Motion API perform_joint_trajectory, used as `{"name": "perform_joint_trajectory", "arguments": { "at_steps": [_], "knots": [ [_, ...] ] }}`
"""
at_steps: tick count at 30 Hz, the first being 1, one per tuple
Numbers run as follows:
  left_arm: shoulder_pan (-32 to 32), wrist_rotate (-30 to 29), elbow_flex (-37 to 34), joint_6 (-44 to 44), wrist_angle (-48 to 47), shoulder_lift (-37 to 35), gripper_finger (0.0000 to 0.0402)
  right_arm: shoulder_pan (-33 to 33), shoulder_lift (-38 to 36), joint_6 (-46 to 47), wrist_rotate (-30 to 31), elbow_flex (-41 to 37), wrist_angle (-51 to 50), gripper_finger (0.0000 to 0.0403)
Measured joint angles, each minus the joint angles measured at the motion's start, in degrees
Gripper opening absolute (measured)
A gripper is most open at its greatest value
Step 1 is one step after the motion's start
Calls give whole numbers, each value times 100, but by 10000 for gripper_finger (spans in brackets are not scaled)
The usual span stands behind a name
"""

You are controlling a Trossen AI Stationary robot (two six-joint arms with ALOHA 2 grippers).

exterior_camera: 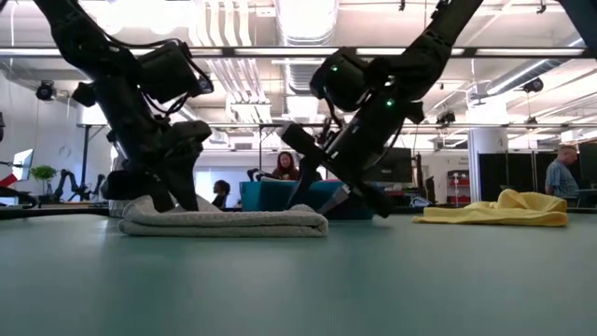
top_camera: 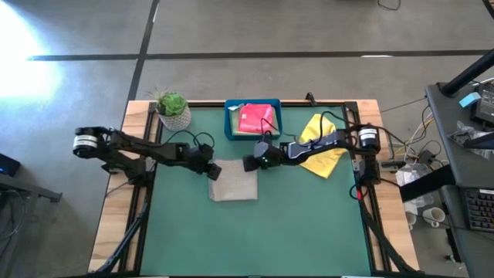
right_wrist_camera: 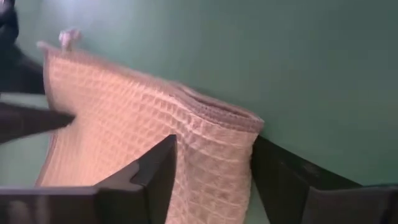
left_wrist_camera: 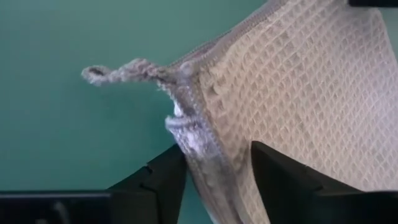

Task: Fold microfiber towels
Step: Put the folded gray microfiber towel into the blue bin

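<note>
A folded light grey towel lies flat on the green table, seen edge-on as a low stack. My left gripper is at its far left corner, closing on the edge there. My right gripper is at the far right corner, open, with one finger on either side of it. A yellow towel lies crumpled at the far right under the right arm. A hot pink towel lies in the blue tray. My left gripper has the grey towel's stitched edge between its two fingers, just below the corner with the hanging loop. Several layers show at that edge. The fingers slant down from the table's left. The towel lies on the table, not lifted. My right gripper: I cannot tell whether its fingers touch the corner between them.
A small potted plant stands at the far left corner. The blue tray sits at the far edge, just behind the grey towel. The near half of the green table holds no objects. People show in the room beyond.
</note>
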Motion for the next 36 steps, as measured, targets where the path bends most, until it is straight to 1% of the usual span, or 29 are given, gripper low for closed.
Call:
{"name": "perform_joint_trajectory", "arguments": {
  "at_steps": [2, 6, 11, 13, 18, 21, 24, 28, 31, 36],
  "knots": [
    [-2, -47, -11, 228, 109, 4, 147, 0, 12, -170, -123, 70, -17, 167],
    [-4, -225, -17, 303, 179, 13, 109, -14, 17, -264, -240, 122, -50, 108],
    [0, -349, -24, 591, 471, 28, 65, -13, 16, -332, -240, 117, -37, 37],
    [0, -451, -26, 600, 597, 28, 48, -13, 9, -350, -251, 121, -1, 18],
    [0, -578, -26, 743, 849, 22, 9, -13, -3, -572, -250, 279, -25, 14],
    [0, -578, 2, 788, 824, 22, 6, -13, -33, -763, -248, 478, -150, 13],
    [0, -614, 61, 1020, 835, 13, 7, -13, -77, -1045, -238, 771, -627, 13],
    [0, -840, 190, 1290, 837, 11, 6, -26, -161, -1414, -171, 1165, -1452, 12],
    [0, -915, 304, 1423, 837, 3, 6, -41, -244, -1657, -13, 1461, -1987, 12],
    [0, -1083, 621, 1944, 850, 0, 6, -105, -276, -2090, 112, 1980, -2709, 12]
  ]
}}
